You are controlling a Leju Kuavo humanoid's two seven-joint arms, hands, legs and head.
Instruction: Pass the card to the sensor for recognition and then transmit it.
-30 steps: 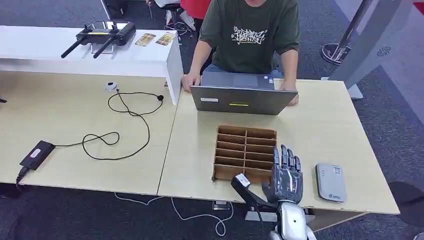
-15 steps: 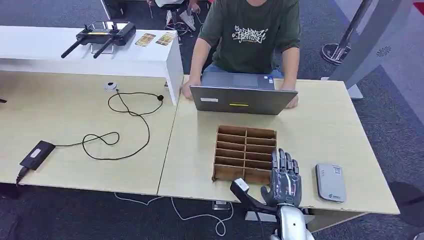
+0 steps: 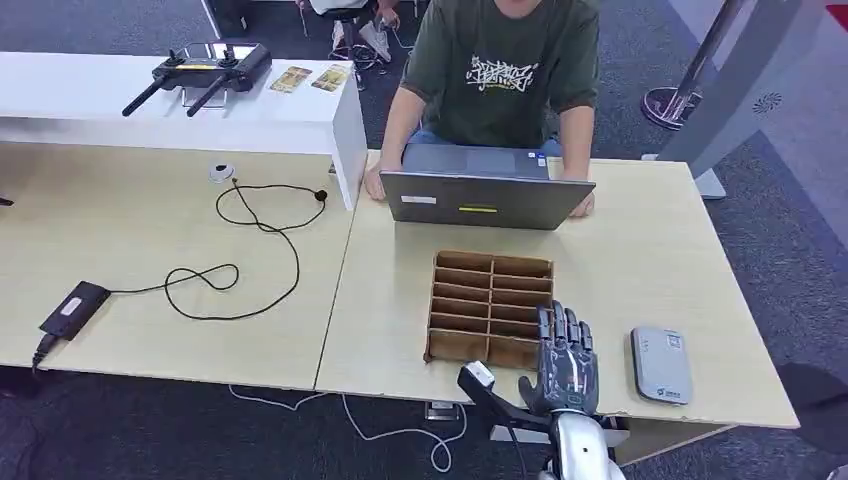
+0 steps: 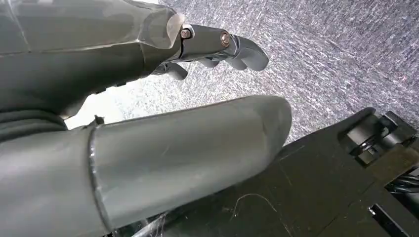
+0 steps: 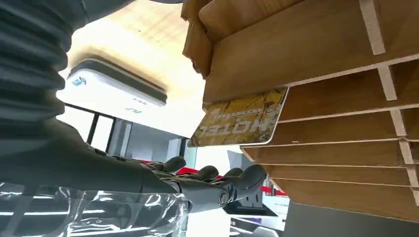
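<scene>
Card (image 5: pixel 240 120), yellow and printed with the word HOTEL, sits lodged in a slot of the wooden organizer (image 3: pixel 490 307), one end poking out past the slot's edge just beyond our right hand's fingertips; nothing of ours touches it. Far to the left of our right hand, on the neighbouring table, we see a small black device (image 3: pixel 72 308) with a black cable (image 3: pixel 255 250) looping away from it, and farther off a white shelf (image 3: pixel 180 100) carrying a black remote controller (image 3: pixel 205 68). Our left hand (image 4: pixel 148 113) hangs over grey carpet in its wrist view, its fingers loosely bent and parted, holding nothing. Closer in, the organizer lies directly ahead of our right hand (image 3: pixel 567 362), which hovers at the box's near right corner with its fingers (image 5: pixel 217 187) straight and apart and its palm free. Beyond the organizer a grey laptop (image 3: pixel 485 198) stands open, and a person in a green shirt (image 3: pixel 495 70) sits behind it with a hand at each side. Just to the right of our right hand, the grey card sensor (image 3: pixel 661 364) lies flat on the table (image 3: pixel 660 260), apart from our fingers.
</scene>
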